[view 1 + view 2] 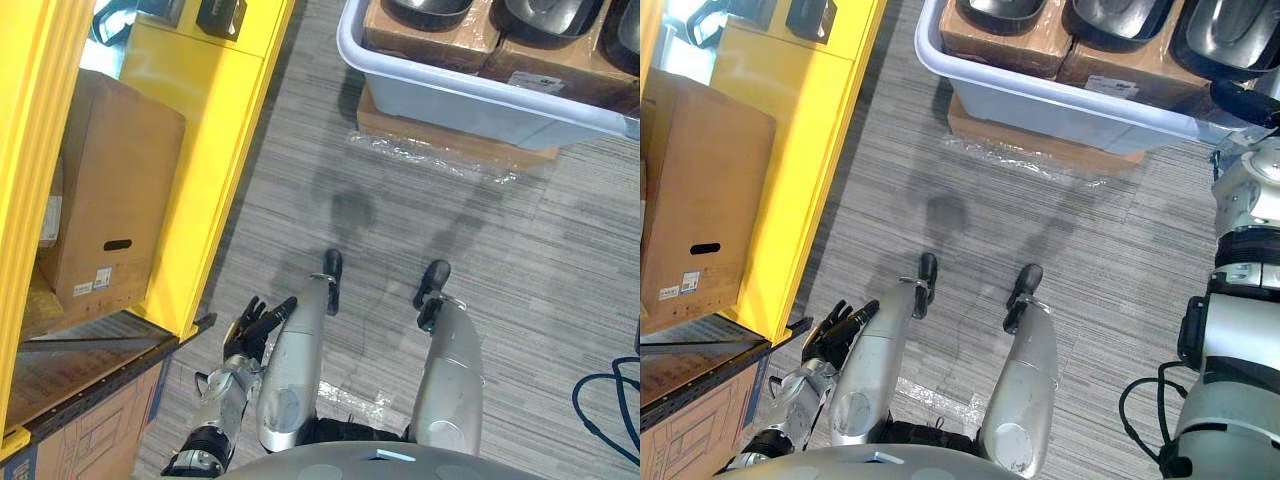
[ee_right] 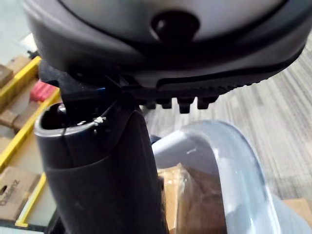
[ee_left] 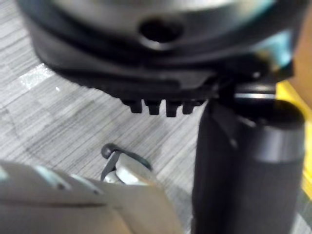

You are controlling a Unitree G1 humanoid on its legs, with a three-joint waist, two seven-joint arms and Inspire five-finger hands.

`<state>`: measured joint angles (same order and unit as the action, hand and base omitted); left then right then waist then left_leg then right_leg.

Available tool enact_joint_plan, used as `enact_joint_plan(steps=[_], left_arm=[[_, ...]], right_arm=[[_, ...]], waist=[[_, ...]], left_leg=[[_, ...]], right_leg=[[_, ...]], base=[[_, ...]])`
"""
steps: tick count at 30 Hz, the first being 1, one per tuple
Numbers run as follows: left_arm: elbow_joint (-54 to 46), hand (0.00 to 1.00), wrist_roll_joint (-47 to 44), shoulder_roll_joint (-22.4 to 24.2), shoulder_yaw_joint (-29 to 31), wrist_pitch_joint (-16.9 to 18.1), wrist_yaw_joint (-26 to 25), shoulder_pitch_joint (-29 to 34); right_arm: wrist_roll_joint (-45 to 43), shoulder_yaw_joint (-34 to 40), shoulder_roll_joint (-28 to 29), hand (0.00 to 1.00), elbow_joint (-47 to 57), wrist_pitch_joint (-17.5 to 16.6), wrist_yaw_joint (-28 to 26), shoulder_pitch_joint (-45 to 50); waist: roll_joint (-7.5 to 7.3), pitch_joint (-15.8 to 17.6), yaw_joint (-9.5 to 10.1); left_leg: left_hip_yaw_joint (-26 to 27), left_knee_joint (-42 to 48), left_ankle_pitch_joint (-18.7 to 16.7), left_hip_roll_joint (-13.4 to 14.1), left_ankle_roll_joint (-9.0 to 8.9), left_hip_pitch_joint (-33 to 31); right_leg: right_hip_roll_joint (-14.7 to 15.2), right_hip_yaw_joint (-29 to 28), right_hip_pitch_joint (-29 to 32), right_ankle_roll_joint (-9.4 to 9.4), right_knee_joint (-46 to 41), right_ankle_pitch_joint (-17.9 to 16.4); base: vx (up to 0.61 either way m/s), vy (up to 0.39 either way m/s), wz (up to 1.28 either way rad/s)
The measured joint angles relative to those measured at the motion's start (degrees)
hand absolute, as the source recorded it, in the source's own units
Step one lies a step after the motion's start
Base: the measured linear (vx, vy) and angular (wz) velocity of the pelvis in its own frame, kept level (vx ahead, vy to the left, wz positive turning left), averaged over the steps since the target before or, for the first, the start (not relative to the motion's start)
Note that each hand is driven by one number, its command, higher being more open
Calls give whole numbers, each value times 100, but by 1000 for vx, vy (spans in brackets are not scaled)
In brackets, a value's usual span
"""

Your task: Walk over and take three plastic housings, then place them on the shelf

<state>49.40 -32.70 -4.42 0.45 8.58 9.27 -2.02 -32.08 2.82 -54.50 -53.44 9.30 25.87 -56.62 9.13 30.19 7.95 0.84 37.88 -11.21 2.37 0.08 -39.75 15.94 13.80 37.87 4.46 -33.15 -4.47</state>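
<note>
- The housings (image 1: pixel 1118 18), dark and rounded, lie at 12 to 1 o'clock in a pale tub (image 1: pixel 1040 95), resting on cardboard boxes (image 1: pixel 992 42) inside it. None is yet on the shelf (image 1: pixel 215 150), which stands at 9 to 10 o'clock.
- The step in hand looks like the approach and first pick. The tub is near but not underhand, so closing in square to its long wall should come before any grasp.
- The reach should clear the rim, then come down on the nearest housing at the 1 o'clock end. Gripping across its edge seems better than across its smooth crown, which I judge slippery.
- The right hand (image 1: pixel 1252 106) is raised at 2 o'clock, just at the tub's rim, thumb apart from straight fingers, holding nothing.
- The left hand (image 1: pixel 250 332) hangs low at 8 o'clock beside the shelf's yellow post, fingers spread and empty. It wants room from that post in any turn.
- A cardboard box (image 1: pixel 110 200) already takes up part of the shelf.
</note>
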Motion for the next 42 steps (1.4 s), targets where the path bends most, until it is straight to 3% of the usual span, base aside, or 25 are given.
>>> enact_joint_plan(steps=[7, 15, 20, 27, 32, 38, 42], left_arm=[[16, 100, -90, 9, -1, -6, 104, 0], [19, 100, -168, 16, -1, -5, 167, 4], [18, 100, -184, 53, -2, -3, 173, 3], [74, 100, -241, 7, -18, -5, 174, 7], [160, 100, -244, -10, -39, -4, 165, 11], [180, 100, -273, -69, -208, -4, 107, 19], [183, 100, -287, -91, -277, -5, 92, 20]], right_arm=[[-16, -134, 0, 100, 243, -24, 226, -271], [-24, -125, 0, 100, 509, -302, 370, -285], [-16, -129, 0, 100, 655, -542, 249, -293], [39, -217, 0, 100, 767, -1132, -234, -333], [653, -482, 0, 100, 867, -1361, -424, -542], [948, -857, 0, 100, 804, -1340, -494, -611], [1161, -1099, -1, 100, 390, -913, -488, -813]], waist=[[1, -1, 25], [2, -1, 30], [2, -1, 47], [6, -4, 50], [15, -10, 79], [25, -16, 142], [38, -25, 165]], left_leg=[[-39, 6, 3, -12, -8, -52], [-49, 41, 32, -37, -5, -118], [-66, 86, 32, -38, -4, -120], [-111, -35, 131, -27, -17, -35], [-117, -126, 145, -4, -29, 76], [-153, -249, 181, -2, -64, 241], [-261, -326, 216, -19, -72, 252]], right_leg=[[15, 24, 30, -8, -37, -13], [57, 27, 107, -24, -134, -28], [65, 38, 89, -31, -168, -36], [22, 77, -38, -20, -19, 12], [-13, 124, -146, -31, 98, 24], [-22, 192, -354, -37, 232, 39], [-23, 347, -467, -33, 346, 49]], base=[[4, -6, 3], [-1, -2, 1], [-2, -1, 1], [-5, -2, 2], [0, 0, 0], [25, -4, 4], [39, -1, 12]])
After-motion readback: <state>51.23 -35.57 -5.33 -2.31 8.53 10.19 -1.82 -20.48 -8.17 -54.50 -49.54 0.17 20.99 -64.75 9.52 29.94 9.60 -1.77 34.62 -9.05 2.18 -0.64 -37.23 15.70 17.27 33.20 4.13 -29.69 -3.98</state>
